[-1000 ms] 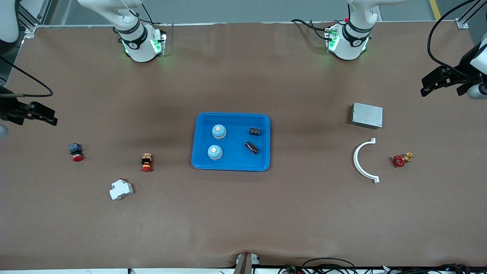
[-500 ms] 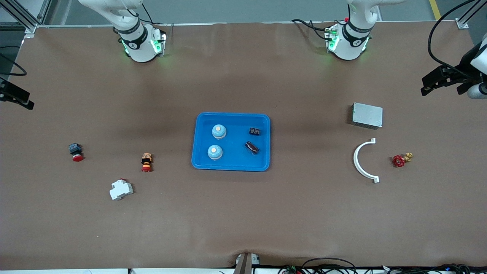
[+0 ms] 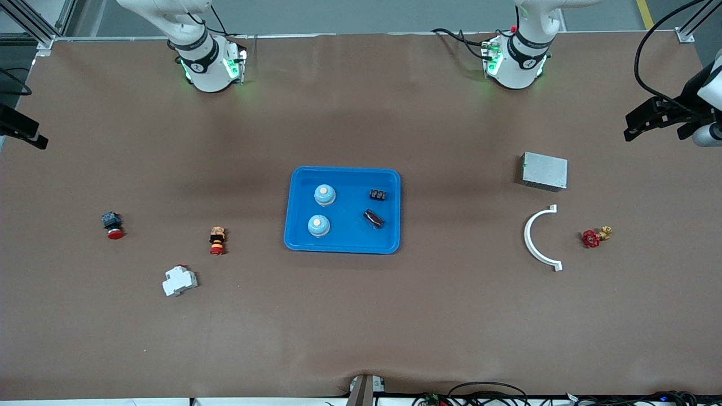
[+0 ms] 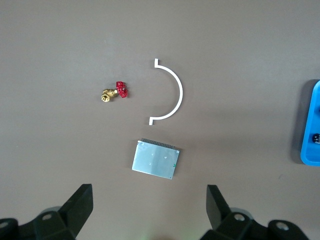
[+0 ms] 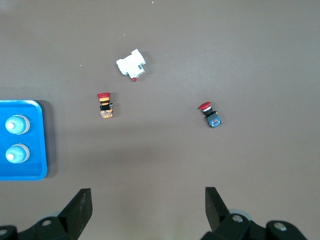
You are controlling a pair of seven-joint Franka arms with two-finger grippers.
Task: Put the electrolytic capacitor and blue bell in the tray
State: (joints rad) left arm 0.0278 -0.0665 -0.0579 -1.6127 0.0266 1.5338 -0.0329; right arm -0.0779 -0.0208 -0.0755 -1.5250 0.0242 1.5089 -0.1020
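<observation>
Left hand (image 4: pixel 147 210): fingers spread wide and holding nothing, up in the air over the table's edge at the left arm's end; its wrist view looks down on the grey metal box (image 4: pixel 155 160), the white curved bracket (image 4: pixel 172 90) and the red valve wheel (image 4: pixel 118 92).
Right hand (image 5: pixel 147 210): also wide apart and empty, over the table's edge at the right arm's end; only a dark tip shows in the front view (image 3: pixel 22 131).
Tray (image 3: pixel 297 211): bright blue, at the middle of the table, level on the brown surface.
Electrolytic capacitor (image 3: pixel 373 218): lying on its side in the tray, toward the left arm's end, nearer the front camera than the small black block (image 3: pixel 378 195).
Blue bells: two, upright in the tray toward the right arm's end, one (image 3: pixel 324 194) farther from the front camera than the other (image 3: pixel 318 225), close but apart.
Only in the front view: the capacitor, which neither wrist view shows.
Right wrist view: a tray corner with both bells, the white breaker (image 5: pixel 132 65), the orange-and-red push button (image 5: pixel 105 106) and the red-capped button (image 5: pixel 210 115), all well apart.
Left wrist view: a strip of the tray's rim at the picture's border.
Open room: broad bare table between the tray and both groups of parts, and along the edge nearest the front camera.
</observation>
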